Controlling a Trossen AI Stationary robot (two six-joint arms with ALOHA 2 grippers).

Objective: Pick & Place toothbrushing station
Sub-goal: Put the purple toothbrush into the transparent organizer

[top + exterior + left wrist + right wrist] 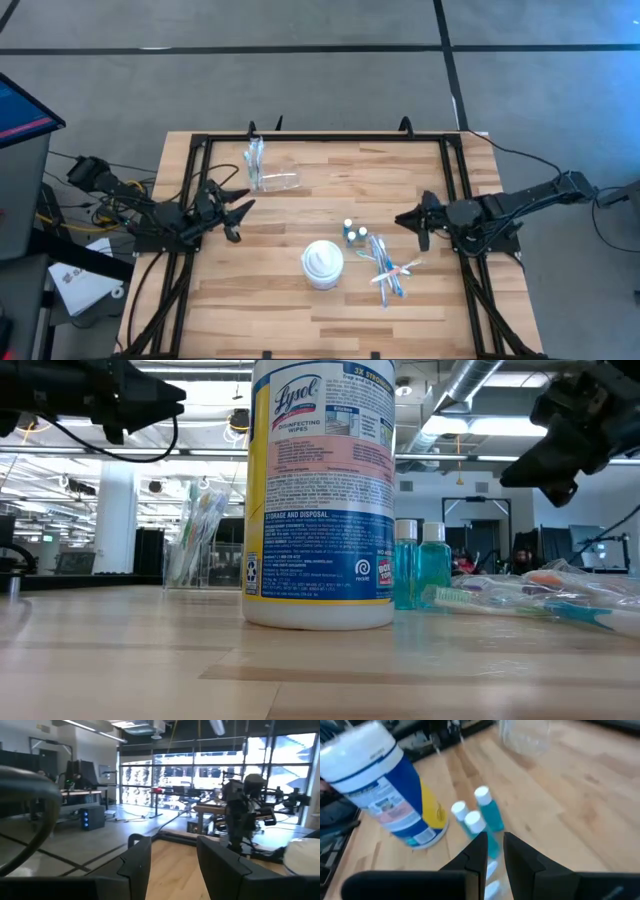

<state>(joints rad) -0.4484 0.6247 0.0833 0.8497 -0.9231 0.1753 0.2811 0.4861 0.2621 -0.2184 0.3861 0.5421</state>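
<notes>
- The right gripper [417, 228] is held above the table near the right edge, empty, its fingers [476, 851] drawn close with only a narrow gap between them.
- The left gripper [236, 215] hangs above the left side of the table, its fingers [140, 865] parted and nothing between them.
- Three small blue bottles [353, 234] with white caps stand just beside the white wipes tub [323, 264]; a heap of toothbrushes [388, 270] lies flat just beyond them, toward the right arm.
- One clear cup [256, 160] with toothbrushes in it stands near the far left edge; a second clear cup [278, 181] appears to lie on its side just beside it.
- The step in hand is judged to be a pick from the bottles or brushes by the right gripper, since they lie directly ahead of it.
- The fingers should be opened wider before the descent, and one bottle should be taken from the side away from the tub, so that its neighbours are not toppled.
- Room is tight between tub and bottles; the middle of the table [400, 180] is bare and gives a free path to the cups.
- The black frame [455, 170] along the table's edges should be cleared when the arm is swung across.
</notes>
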